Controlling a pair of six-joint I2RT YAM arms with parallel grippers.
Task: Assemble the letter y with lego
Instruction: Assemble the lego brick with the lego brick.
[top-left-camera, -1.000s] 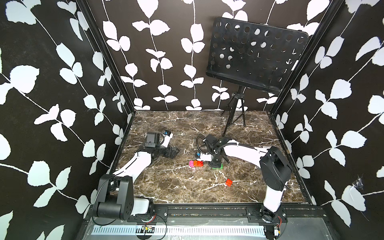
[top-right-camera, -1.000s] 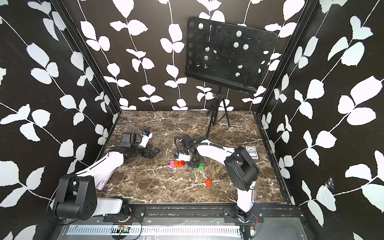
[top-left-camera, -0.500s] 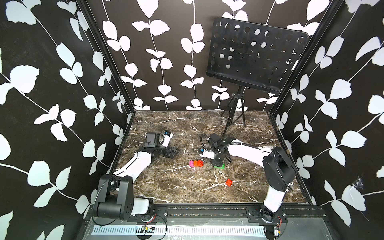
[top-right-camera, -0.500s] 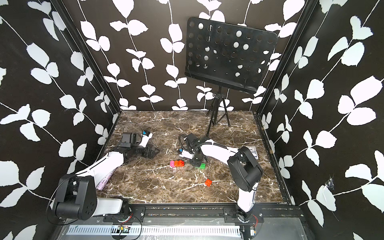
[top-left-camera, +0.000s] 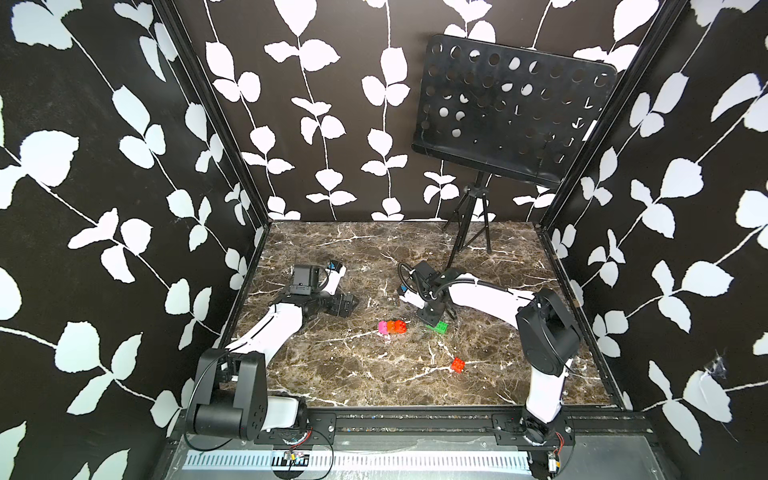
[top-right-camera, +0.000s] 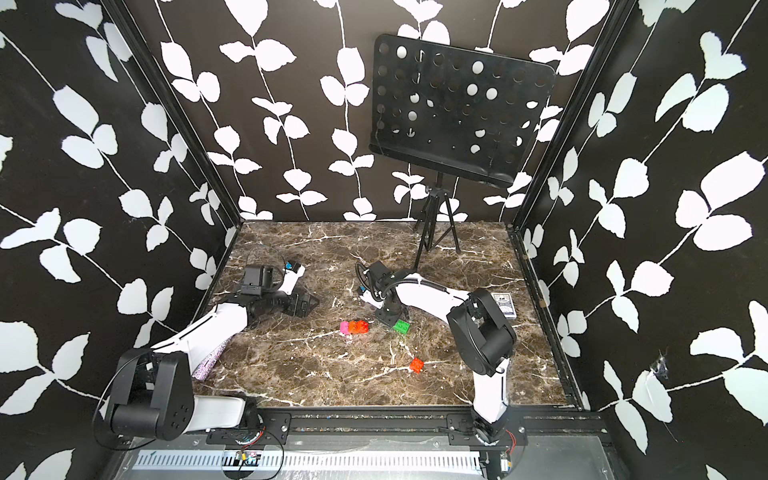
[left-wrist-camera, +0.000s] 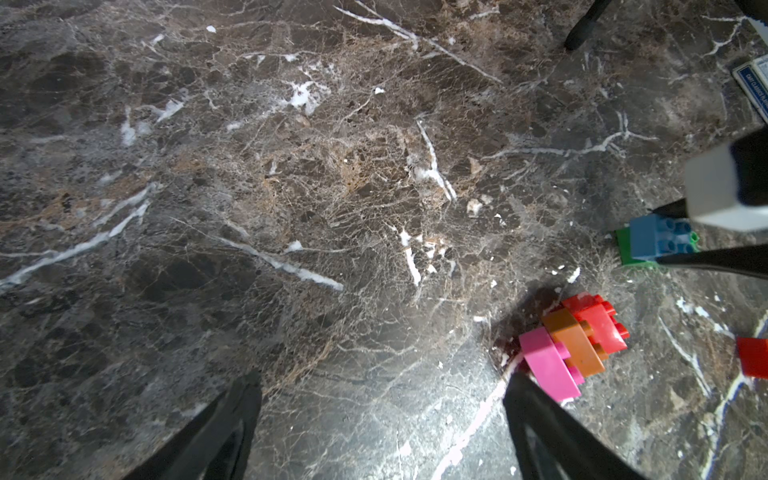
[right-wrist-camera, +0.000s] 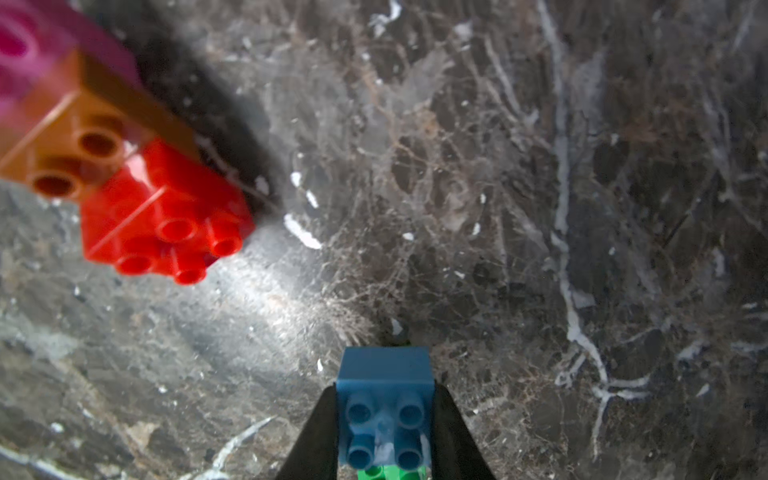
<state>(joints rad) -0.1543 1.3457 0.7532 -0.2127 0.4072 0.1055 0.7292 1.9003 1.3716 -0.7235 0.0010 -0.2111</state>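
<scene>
Lego for the letter y lies in three lots on the marble table (top-left-camera: 353, 374), and we place them all from the pink-orange-red stack (top-left-camera: 392, 327), which stands studs up in steps near the table's middle as the tail. Just beside that stack, on the side of the right arm's base, the right gripper (right-wrist-camera: 384, 395) has its fingers closed on the blue brick (right-wrist-camera: 384, 374), which sits on one end of the green brick (top-left-camera: 439, 328). We judge the step in hand to be pressing blue onto green as one upper tip. The loose red brick (top-left-camera: 458, 365) lies well apart from the stack, towards the front rail. The left gripper (left-wrist-camera: 382, 384) hangs on the stack's other side, fingers spread wide with nothing between them; one fingertip is near the pink end and, by the top views, apart from it.

Next, we think, blue needs a firm seat and a release. Then the loose red brick goes on the green brick's free end, and the stack joins below.

We cannot tell whether blue is fully locked down: in both top views the right gripper covers it, and the right wrist view shows only a sliver of green beneath. A card box (top-right-camera: 503, 309), far from the stack, is partly hidden by the right arm.
</scene>
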